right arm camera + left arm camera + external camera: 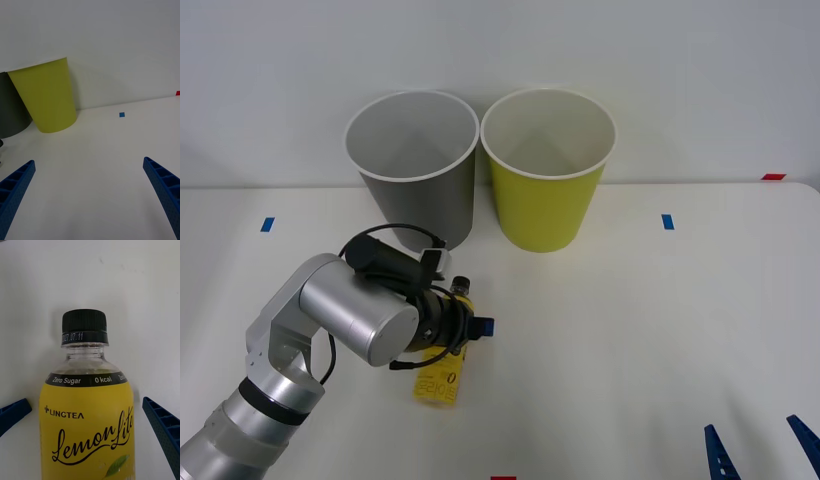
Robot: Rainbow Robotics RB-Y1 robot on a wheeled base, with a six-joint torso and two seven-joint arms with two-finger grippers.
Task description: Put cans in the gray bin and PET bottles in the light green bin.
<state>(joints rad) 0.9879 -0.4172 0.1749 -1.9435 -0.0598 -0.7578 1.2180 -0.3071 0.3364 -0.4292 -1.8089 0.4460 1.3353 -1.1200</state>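
A white table (660,330) spreads before the robot, backed by a pale wall, with small blue tape marks (667,221) near its left and right sides and a red mark (773,176) at the far right edge.

At the table's far side stand two round tapered bins of matching size, side by side and close to touching. The gray bin (420,180) is on the left, the light green bin (546,180) on the right; both are upright, white-rimmed and pale inside, and no object can be seen in either.

The robot's silver left arm (330,320) reaches in from the lower left and bends over the near part of the table, in front of the gray bin. Its left gripper (90,416) is lowered over the PET bottle (442,375), which lies on its side on the table, black cap (84,327) pointing toward the bins. In the left wrist view the blue ribbed fingers (163,427) stand wide, one on each side of the yellow label (88,427), and neither presses the bottle. The label reads "Lemon Lite", with "Zero Sugar" and "0 kcal" on a dark band.

The right gripper (88,187) waits at the table's near right corner, its blue fingers spread wide and holding nothing, facing the light green bin across bare tabletop.
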